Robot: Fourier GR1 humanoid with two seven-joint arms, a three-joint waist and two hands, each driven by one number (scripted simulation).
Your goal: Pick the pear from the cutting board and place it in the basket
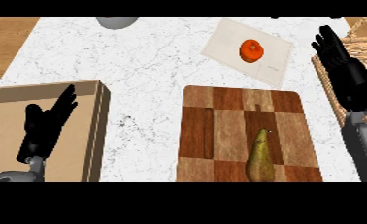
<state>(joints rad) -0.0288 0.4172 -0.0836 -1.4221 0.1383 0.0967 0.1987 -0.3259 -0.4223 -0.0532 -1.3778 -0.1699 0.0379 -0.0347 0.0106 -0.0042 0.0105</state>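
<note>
A white marbled table (143, 63) carries everything. Nearest, the pear (260, 157) lies on the wooden cutting board (215, 121), stem pointing away, untouched and free to be picked. The left hand (44, 126) rests open over a tan tray (97, 121), holding nothing. Farther off, the right hand (341, 65), fingers straight and empty, hangs over the wicker basket (356, 43), well apart from the pear.

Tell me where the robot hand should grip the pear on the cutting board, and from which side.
Grip the pear around its wide lower body, probably from above with the right robot hand. It lies flat on the cutting board, narrow neck pointing away, so its sides are exposed.
</note>
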